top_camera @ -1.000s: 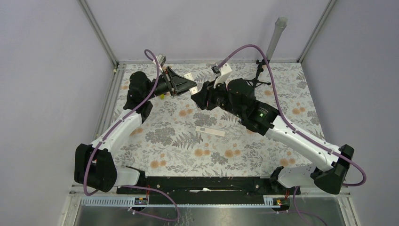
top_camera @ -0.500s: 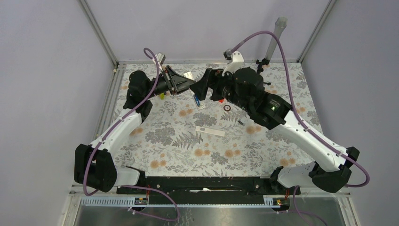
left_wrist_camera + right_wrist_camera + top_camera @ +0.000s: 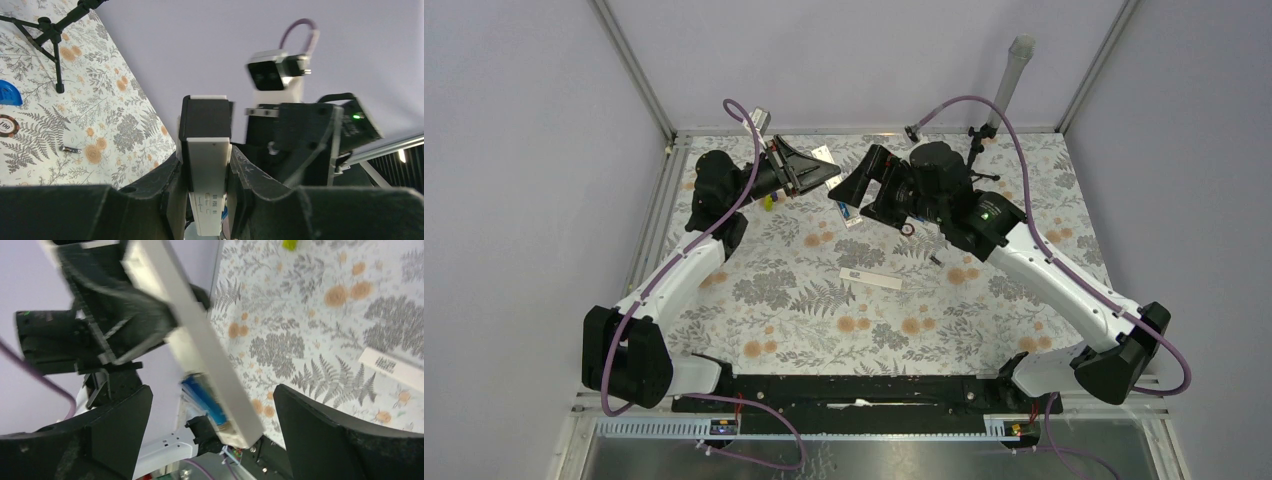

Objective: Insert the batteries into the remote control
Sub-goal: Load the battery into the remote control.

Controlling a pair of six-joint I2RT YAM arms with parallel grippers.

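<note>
Floral-print mat (image 3: 804,300) covers the table, with lilac walls behind.

Far left: a small yellow-green piece (image 3: 769,203) lies on the mat just beside your left arm's wrist.

Centre-left, at the back: your left gripper (image 3: 822,180) is clamped on the remote control (image 3: 848,216) and holds it clear of the mat. In the left wrist view the fingers (image 3: 170,185) press both long sides of the bar. Its dark end points toward that camera.

The right wrist view is somewhat blurred. A blue battery (image 3: 204,400) sits in the remote's side near its free end. You cannot tell whether a second one lies with it.

Centre: your right gripper (image 3: 856,190) faces the left one with its jaws spread wide. One finger (image 3: 115,435) stands on each side of the remote's free end. You can make out no contact with the bar.

Middle of the mat, nearer the bases: a flat white strip (image 3: 871,279) with a small dark mark lies flat, well apart from both grippers.

Right of centre: a small dark ring (image 3: 907,229) lies on the mat just beside the right arm.

Back right: a small black tripod (image 3: 974,160) stands on the mat. A grey tube (image 3: 1012,75) leans in the corner behind it.

The left wrist view also shows a blue half-round piece (image 3: 9,94) and a disc marked 100 (image 3: 7,124). They lie near each other on the mat, not far from the tripod's foot.
</note>
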